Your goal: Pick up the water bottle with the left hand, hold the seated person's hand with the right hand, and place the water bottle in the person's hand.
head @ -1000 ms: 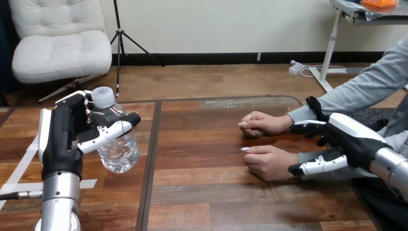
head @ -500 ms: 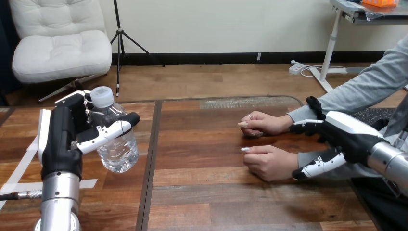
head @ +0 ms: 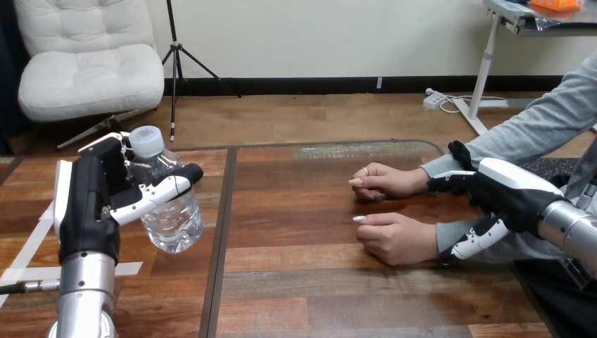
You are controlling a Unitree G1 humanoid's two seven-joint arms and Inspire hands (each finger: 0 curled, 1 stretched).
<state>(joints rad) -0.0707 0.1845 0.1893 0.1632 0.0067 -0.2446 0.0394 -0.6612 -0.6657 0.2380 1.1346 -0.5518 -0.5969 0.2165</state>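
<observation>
A clear water bottle (head: 167, 211) with a white cap is held above the table's left part, slightly tilted, with my left hand (head: 88, 204) shut on it, thumb across its front. The person's two hands rest on the table at the right: the nearer hand (head: 394, 236) loosely curled, the farther hand (head: 387, 179) behind it. My right hand (head: 514, 197) hovers at the nearer arm's grey sleeve, just behind the wrist. Its fingers reach over the sleeve's far side and its thumb lies along the near side, not closed round it.
The wooden table (head: 317, 296) has a dark seam (head: 220, 232) running front to back beside the bottle. White tape strips (head: 28, 246) lie on the left part. A black pad (head: 545, 169) lies at the right edge under the person's arms.
My right hand has shifted only slightly at the sleeve. The bottle and left hand have stayed almost still.
</observation>
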